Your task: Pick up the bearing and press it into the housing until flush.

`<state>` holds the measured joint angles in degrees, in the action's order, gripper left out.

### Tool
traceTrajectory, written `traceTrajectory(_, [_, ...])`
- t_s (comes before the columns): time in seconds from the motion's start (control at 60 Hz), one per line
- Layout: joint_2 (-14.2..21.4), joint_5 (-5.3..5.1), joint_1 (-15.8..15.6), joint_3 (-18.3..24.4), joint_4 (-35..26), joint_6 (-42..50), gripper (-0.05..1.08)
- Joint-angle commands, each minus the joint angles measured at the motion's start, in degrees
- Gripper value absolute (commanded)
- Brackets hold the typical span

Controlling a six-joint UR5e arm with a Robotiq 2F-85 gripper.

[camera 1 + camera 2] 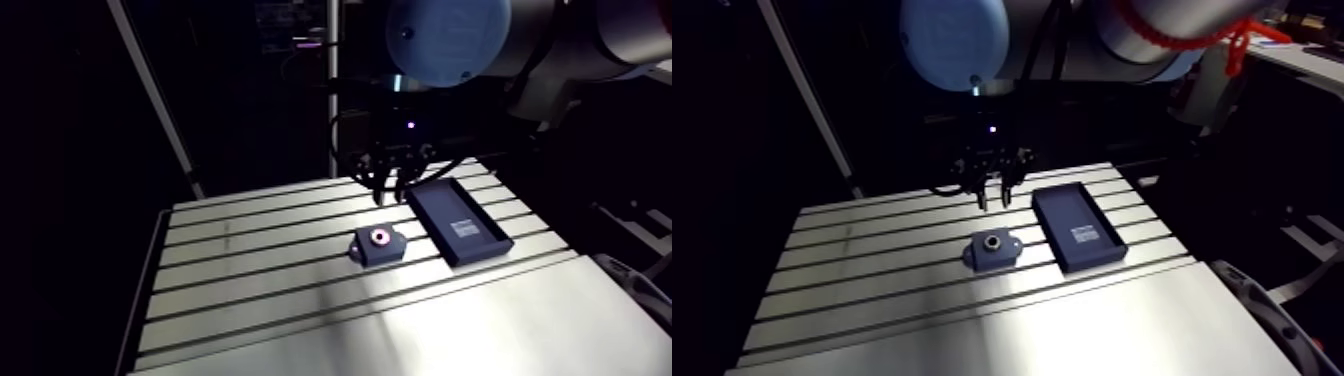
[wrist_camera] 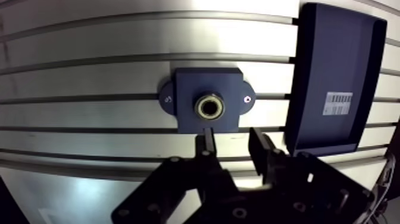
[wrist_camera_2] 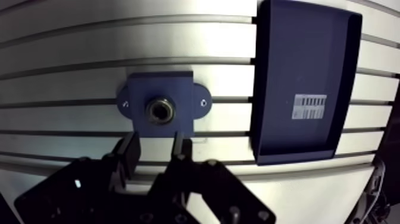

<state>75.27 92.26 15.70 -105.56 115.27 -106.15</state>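
Since the shiny metal bearing (image 2: 209,106) sits in the dark-blue housing (image 2: 191,83), the black gripper (image 2: 232,136) hangs wide, empty. Pushing it flat seems next.

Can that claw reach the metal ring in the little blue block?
Probably yes: the open, empty gripper hangs near the bearing in its housing, with nothing between them; the tray lies aside.

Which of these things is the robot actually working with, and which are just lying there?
In the job: housing, bearing sitting in its bore, open gripper.
Lying about: empty dark blue tray with a label, beside the housing.
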Motion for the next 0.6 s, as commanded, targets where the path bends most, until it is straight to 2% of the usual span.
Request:
traceTrajectory(0.017, [-1.0, -0.38, -0.2, -0.2, 0.4, 0.5, 0.82])
traceTrajectory(0.367, [-2.2, -0.02, -0.3, -1.1, 1.4, 1.0, 0.85])
traceTrajectory(0.433, [-2.7, -0.11, -0.3, -1.6, 2.0, 1.0, 0.86])
traceTrajectory(0.517, [-2.9, -0.69, -0.3, -2.2, 4.0, 0.9, 0.9])
traceTrajectory(0.6, [-3.0, -0.73, -0.3, -2.9, 5.3, 0.9, 0.92])
